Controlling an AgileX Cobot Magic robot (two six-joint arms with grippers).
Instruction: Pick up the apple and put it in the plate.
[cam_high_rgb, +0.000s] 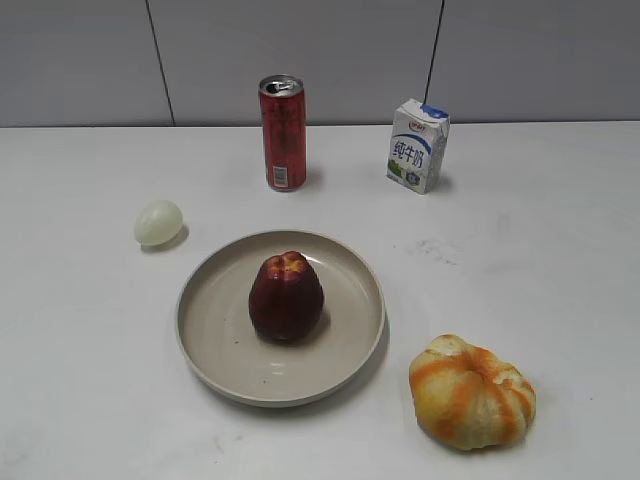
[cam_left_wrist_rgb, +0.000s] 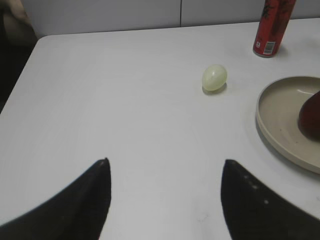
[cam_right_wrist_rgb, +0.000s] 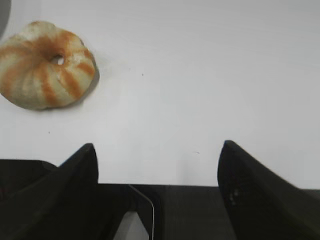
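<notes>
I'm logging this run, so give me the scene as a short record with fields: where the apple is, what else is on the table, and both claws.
apple: upright in the plate
egg-shaped thing: left of plate
red can: behind plate
milk carton: back right
striped pumpkin: front right
left claw: open, empty
right claw: open, empty

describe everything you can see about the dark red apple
The dark red-maroon, pear-shaped apple stands upright near the middle of the round shallow beige-grey plate, resting on its floor and touching nothing else. Its skin looks smooth and slightly glossy, and the lobed top is tinged yellow. The left wrist view catches only its edge. No gripper is near it.
</notes>
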